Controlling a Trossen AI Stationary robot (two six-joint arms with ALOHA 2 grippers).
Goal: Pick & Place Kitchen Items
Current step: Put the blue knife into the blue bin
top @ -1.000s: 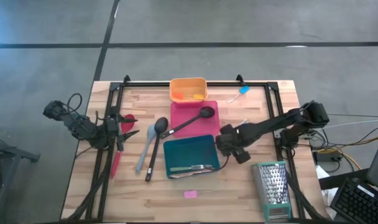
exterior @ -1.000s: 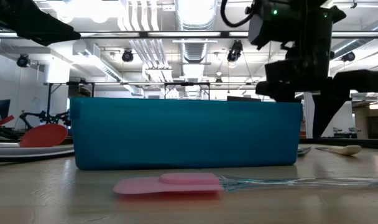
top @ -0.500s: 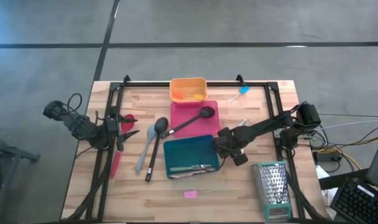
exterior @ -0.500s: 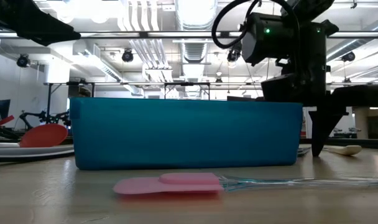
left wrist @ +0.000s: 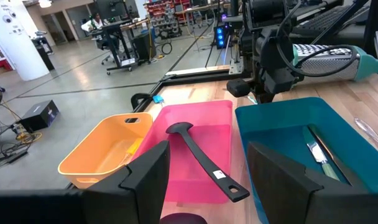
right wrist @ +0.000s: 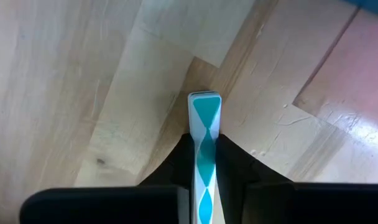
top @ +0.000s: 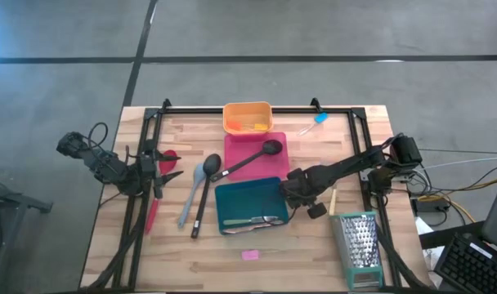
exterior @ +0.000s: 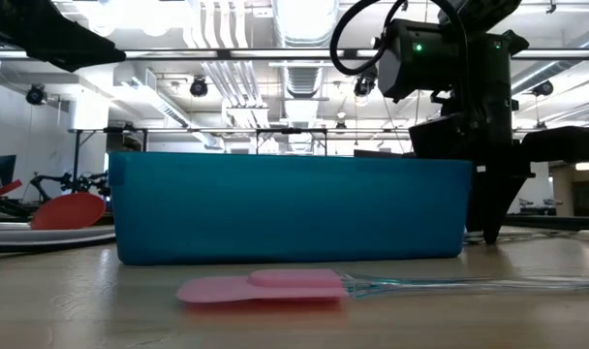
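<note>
Grey concrete floor (top: 69,49), white ceiling ducts (exterior: 217,39), strip lights, distant workbenches (left wrist: 117,31), white pillar (left wrist: 15,37)

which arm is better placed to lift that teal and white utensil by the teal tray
The right. The right gripper is down at the table beside the teal tray, with the teal and white utensil already between its fingers. The left gripper waits at the table's left edge, beyond the spoons.

Light is bright and even, coming from ceiling lamps (exterior: 304,19) that glare white in the low view. Shadows on the wooden table (top: 297,253) are soft. The pink piece (exterior: 261,286) close to the low camera looks blurred, perhaps out of focus.
</note>
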